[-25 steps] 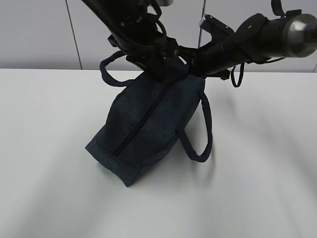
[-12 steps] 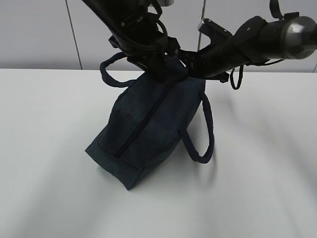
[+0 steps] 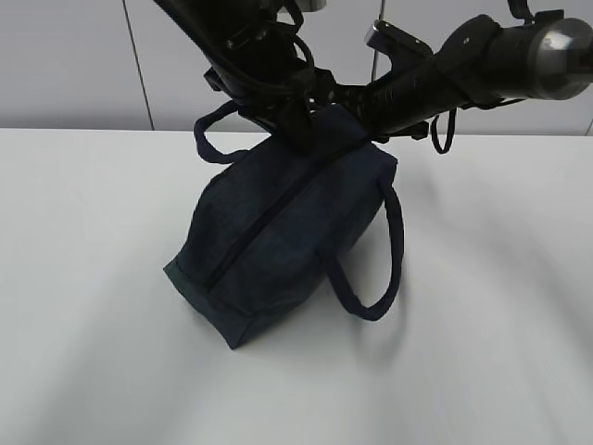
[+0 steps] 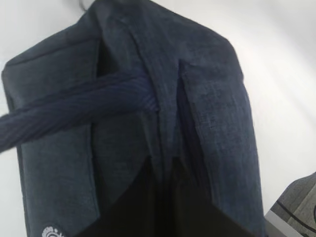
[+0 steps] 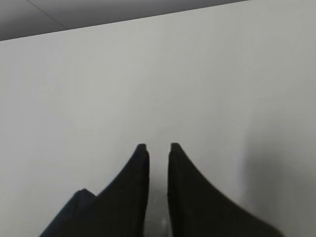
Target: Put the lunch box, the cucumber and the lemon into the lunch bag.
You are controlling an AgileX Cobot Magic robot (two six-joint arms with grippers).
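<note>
Resting on table (image 3: 93,352): lunch bag (image 3: 278,232)

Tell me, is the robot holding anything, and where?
The left gripper seems to pinch the lunch bag at its top far end; the right gripper holds nothing.

We count one lunch bag (image 3: 278,232) on one worktop (image 3: 93,371), with two loop handles (image 3: 371,269) and one white emblem (image 4: 52,232), and two robot arms (image 3: 463,74) above it.

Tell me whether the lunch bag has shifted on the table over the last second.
Yes. The lunch bag has settled lower; its far top corner dropped and swung rightward against the table's back edge, while its near corner stayed almost put.
</note>
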